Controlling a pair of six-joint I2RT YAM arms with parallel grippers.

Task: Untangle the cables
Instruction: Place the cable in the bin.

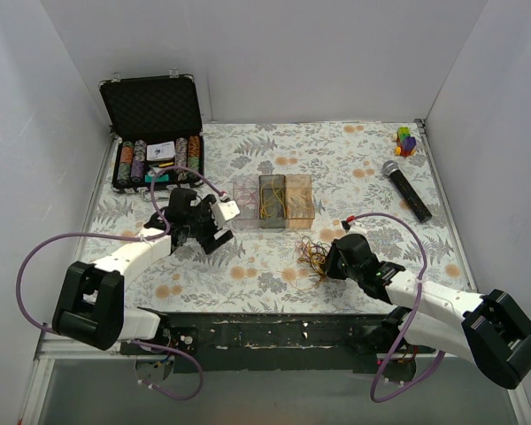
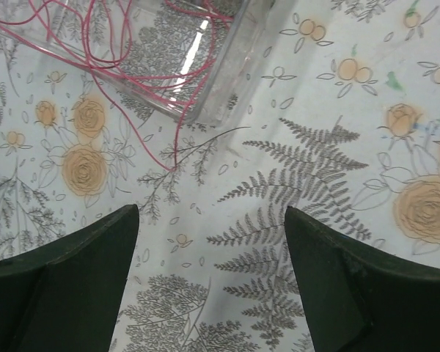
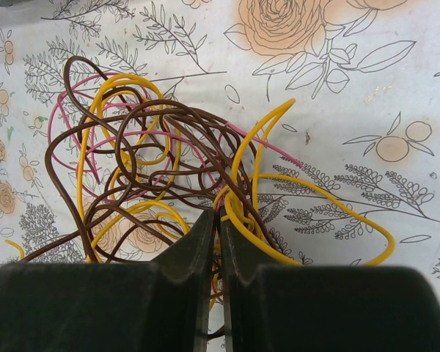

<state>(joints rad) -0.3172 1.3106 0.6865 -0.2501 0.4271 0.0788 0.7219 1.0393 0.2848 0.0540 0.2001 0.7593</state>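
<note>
The cables [image 3: 154, 154] lie in a loose tangle of brown, yellow and pink strands [image 1: 314, 255] on the flowered cloth, in front of the right arm. My right gripper [image 3: 218, 216] is shut on several yellow and brown strands at the near edge of the tangle [image 1: 330, 262]. My left gripper [image 2: 211, 213] hangs open over bare cloth, nothing between its fingers [image 2: 95, 249], just left of the clear box [image 1: 219, 226]. Thin pink cables [image 2: 110, 44] lie inside the clear box [image 2: 227, 81], one end trailing out onto the cloth.
A clear three-compartment box [image 1: 274, 202] stands mid-table, with wires in its sections. An open black case of poker chips [image 1: 155, 142] sits at the back left. A microphone [image 1: 407, 190] and a small coloured toy [image 1: 406, 141] lie at the back right.
</note>
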